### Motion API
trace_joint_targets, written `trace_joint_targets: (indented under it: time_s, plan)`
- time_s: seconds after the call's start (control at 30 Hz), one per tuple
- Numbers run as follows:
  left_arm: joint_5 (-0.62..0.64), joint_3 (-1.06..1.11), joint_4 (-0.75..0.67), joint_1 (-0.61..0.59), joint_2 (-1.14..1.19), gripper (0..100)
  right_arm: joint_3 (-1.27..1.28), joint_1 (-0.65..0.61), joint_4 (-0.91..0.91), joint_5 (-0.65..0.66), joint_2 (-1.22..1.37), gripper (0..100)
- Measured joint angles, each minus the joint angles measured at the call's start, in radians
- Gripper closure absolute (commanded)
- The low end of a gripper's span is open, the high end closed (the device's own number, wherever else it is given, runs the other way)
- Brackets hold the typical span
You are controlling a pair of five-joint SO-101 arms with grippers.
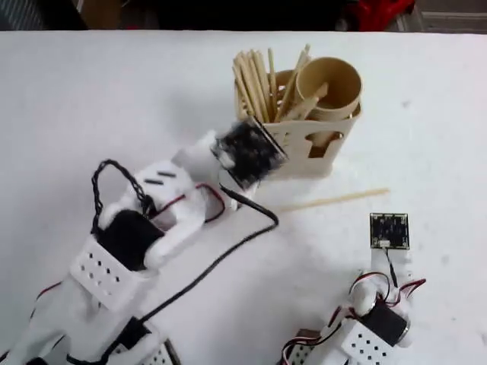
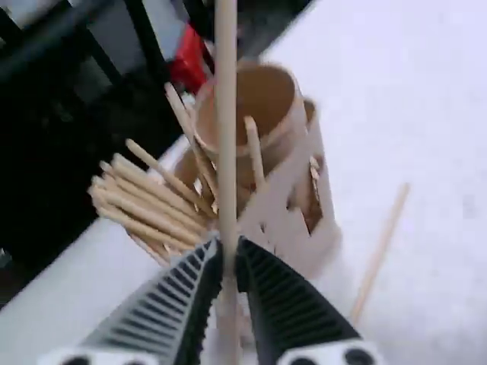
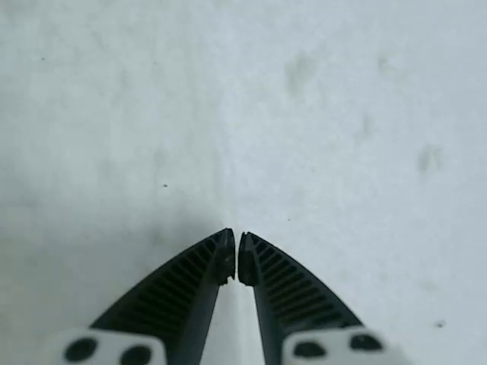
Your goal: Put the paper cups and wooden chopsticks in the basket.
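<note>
While left fingers (image 2: 190, 296) pinch a chopstick (image 2: 225, 114), the basket (image 2: 293, 220) stands close — upright.

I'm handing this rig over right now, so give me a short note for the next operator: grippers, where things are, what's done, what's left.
Left gripper: shut on the held chopstick, right beside the basket.
Right gripper: shut, empty, over the table.
Done: paper cups and a chopstick bundle are in the basket.
Left: drop in the held chopstick, then fetch the loose chopstick lying on the table on the arms' side of the basket.
</note>
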Motion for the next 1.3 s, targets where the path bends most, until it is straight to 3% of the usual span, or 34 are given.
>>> trace_joint_targets:
  time_s: [0.2, 0.37, 0.6, 0.7, 0.87, 1.3]
  plan:
    - [0.16, -0.222, -0.273, 0.0, 0.135, 98, 0.0, 0.0, 0.0, 0.0, 0.0, 97.4]
    - [0.204, -0.462, -0.37, 0.0, 0.333, 98, 0.0, 0.0, 0.0, 0.0, 0.0, 97.4]
    - [0.222, -0.756, -0.359, -0.023, 0.595, 97, 0.0, 0.0, 0.0, 0.0, 0.0, 97.4]
    - [0.272, -0.819, -0.315, -0.051, 0.635, 92, 0.0, 0.0, 0.0, 0.0, 0.0, 97.4]
    - [0.339, -0.853, -0.278, -0.092, 0.643, 90, 0.0, 0.0, 0.0, 0.0, 0.0, 97.4]
    - [0.348, -0.855, -0.19, -0.1, 0.644, 90, 0.0, 0.0, 0.0, 0.0, 0.0, 97.4]
